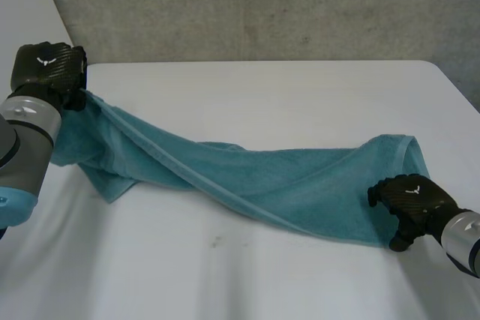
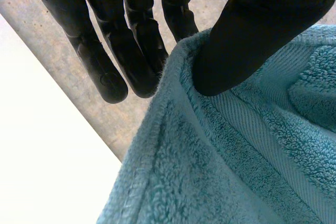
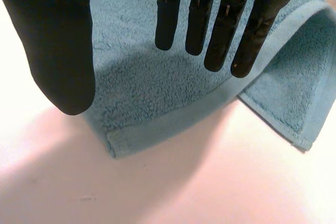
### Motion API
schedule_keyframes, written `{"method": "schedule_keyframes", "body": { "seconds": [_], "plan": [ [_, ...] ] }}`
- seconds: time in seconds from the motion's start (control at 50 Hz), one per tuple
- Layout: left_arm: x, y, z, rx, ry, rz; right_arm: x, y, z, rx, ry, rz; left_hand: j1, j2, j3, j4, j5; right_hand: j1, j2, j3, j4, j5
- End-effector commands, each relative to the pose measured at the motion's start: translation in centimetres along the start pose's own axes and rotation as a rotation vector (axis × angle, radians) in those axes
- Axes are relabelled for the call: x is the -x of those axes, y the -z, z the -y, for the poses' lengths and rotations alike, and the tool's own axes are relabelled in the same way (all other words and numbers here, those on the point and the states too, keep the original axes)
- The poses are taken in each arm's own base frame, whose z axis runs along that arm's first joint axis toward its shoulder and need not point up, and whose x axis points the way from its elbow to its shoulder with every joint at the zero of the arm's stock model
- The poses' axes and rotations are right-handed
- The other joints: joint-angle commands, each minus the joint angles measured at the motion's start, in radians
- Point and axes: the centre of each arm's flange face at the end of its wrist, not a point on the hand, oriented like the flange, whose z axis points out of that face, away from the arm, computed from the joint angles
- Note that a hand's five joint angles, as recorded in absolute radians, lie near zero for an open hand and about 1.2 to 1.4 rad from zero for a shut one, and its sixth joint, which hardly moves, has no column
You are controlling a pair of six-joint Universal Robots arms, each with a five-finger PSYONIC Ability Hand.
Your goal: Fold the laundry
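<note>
The left hand (image 1: pixel 49 67) is black, with a woven, carbon-like sheen across its back and a small white winged mark. The right hand (image 1: pixel 412 196) bears the same mark. Seen close, the fingers (image 3: pixel 169 19) are smooth matte black with rounded tips and a tiny pale fleck on each. The thumb (image 3: pixel 58 51) is broader. The left arm (image 1: pixel 26 140) is grey with a silvery wrist ring and a light-blue cap. The right arm (image 1: pixel 463 236) is silvery grey.

Head view, high behind both arms, looks down over the white worktop (image 1: pixel 262 88) toward a concrete floor (image 1: pixel 262 5). Each wrist view looks closely along its own fingers: left hand (image 2: pixel 134 35), right hand (image 3: pixel 202 14). All three share the teal towel (image 1: pixel 285 185).
</note>
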Motion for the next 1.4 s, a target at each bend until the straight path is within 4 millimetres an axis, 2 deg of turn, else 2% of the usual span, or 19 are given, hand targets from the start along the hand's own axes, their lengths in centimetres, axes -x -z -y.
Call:
{"method": "schedule_keyframes", "body": {
  "seconds": [0.02, 0.22, 0.48, 0.8, 1.14, 1.28, 1.4],
  "plan": [
    [-0.1, 0.1, 0.0, 0.001, 0.0, -0.002, -0.5, -0.5, -0.6, -0.016, 0.012, -0.028, 0.267, 0.197, 0.204, 0.2, 0.248, 0.18, 0.116, 0.117, 0.119, 0.117],
    [-0.1, 0.0, -0.1, 0.002, 0.0, -0.003, -0.1, -0.9, -1.2, -0.003, 0.002, -0.012, 0.267, 0.197, 0.204, 0.2, 0.248, 0.181, 0.116, 0.117, 0.119, 0.117],
    [-0.1, 0.0, -0.2, 0.004, 0.0, -0.003, 0.1, -0.9, -1.7, 0.015, -0.01, -0.004, 0.267, 0.197, 0.204, 0.2, 0.248, 0.045, -0.019, -0.018, -0.016, -0.018],
    [-0.1, 0.1, -0.1, 0.002, 0.0, -0.004, -0.2, -1.3, -1.4, -0.019, 0.015, -0.025, 0.267, 0.197, 0.204, 0.2, 0.248, 0.095, 0.031, 0.032, 0.034, 0.032],
    [-0.1, 0.1, 0.0, -0.001, 0.002, -0.003, -1.6, -2.4, -0.5, -0.075, 0.054, -0.074, 0.267, 0.197, 0.204, 0.2, 0.248, 0.157, 0.093, 0.093, 0.095, 0.094],
    [-0.1, 0.1, 0.0, -0.001, 0.002, -0.003, -1.7, -3.0, -0.7, -0.074, 0.055, -0.072, 0.267, 0.197, 0.204, 0.2, 0.248, 0.216, 0.151, 0.152, 0.154, 0.152],
    [-0.1, 0.1, 0.0, 0.001, 0.002, -0.004, -1.8, -3.3, -0.9, -0.071, 0.053, -0.07, 0.267, 0.197, 0.204, 0.2, 0.248, 0.363, 0.298, 0.299, 0.301, 0.299]
  ]
}}
